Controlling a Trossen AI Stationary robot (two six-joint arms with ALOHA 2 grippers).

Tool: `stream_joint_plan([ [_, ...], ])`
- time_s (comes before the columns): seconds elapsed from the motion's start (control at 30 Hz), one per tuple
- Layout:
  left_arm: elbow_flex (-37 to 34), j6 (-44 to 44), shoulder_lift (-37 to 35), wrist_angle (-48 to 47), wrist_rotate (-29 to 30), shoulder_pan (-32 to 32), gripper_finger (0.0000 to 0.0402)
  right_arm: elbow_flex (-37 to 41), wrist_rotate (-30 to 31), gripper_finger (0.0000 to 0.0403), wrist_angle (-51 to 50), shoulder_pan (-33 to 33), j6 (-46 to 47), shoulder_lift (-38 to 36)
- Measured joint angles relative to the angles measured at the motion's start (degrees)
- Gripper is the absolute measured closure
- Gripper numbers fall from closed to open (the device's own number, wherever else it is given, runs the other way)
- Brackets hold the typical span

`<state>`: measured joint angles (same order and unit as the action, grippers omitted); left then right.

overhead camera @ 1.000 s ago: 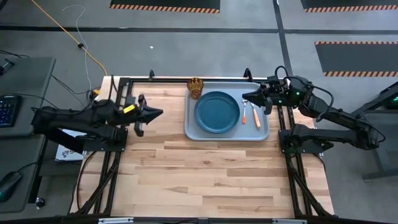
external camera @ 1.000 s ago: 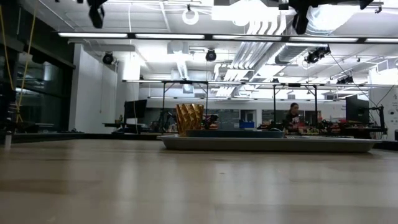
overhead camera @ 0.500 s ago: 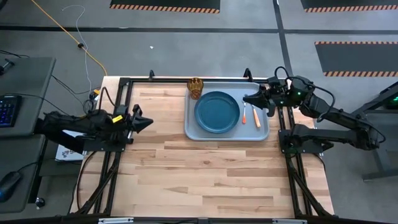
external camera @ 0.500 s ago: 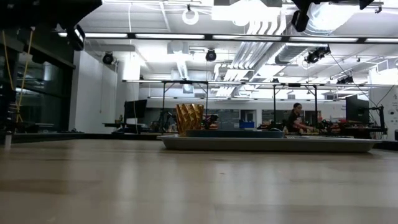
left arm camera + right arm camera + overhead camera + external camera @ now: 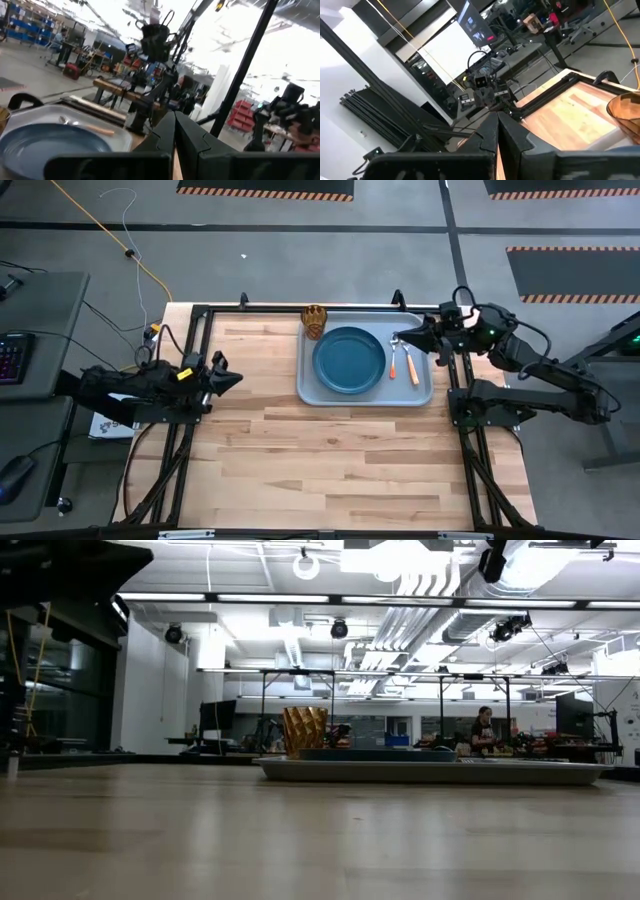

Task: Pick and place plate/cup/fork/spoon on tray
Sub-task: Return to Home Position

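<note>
The grey-blue tray (image 5: pixel 365 394) lies at the table's far edge, just right of the middle. The teal plate (image 5: pixel 349 359) lies in it, and two orange-handled utensils (image 5: pixel 403 366) lie side by side in the tray, right of the plate; which is the fork and which the spoon I cannot tell. The amber cup (image 5: pixel 315 321) stands at the tray's far left corner. My left gripper (image 5: pixel 234 378) is shut and empty over the table's left part, pointing at the tray. My right gripper (image 5: pixel 400 338) is shut and empty above the tray's far right corner.
The table's black frame rails (image 5: pixel 300 307) run along its far, left and right edges. The near half of the wooden table (image 5: pixel 330 460) holds nothing. A person (image 5: pixel 486 730) stands far off in the room behind. A desk with a keyboard (image 5: pixel 12 358) is left of the table.
My left gripper has drawn back toward the table's left edge, away from the tray. My right gripper has drawn back a little toward the table's right edge. The tableware has stayed in place.
</note>
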<state>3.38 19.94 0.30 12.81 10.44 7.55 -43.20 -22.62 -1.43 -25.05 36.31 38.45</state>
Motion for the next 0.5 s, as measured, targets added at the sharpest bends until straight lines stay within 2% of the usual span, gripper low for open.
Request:
stream_joint_plan([
  [0.2,-0.5,-1.0,-0.1,-3.8,0.0,0.0,0.0401,0.0,0.9,0.0403,0.0,3.2,1.2,0.1],
  [0.33,-2.8,2.4,0.1,-3.2,-2.4,0.0,0.0401,0.0,3.5,0.0403,0.0,6.0,1.2,0.0],
  [0.5,-2.7,0.0,-0.1,0.6,-2.2,-0.6,0.0401,0.0,6.3,0.0403,0.0,8.7,1.2,0.0],
])
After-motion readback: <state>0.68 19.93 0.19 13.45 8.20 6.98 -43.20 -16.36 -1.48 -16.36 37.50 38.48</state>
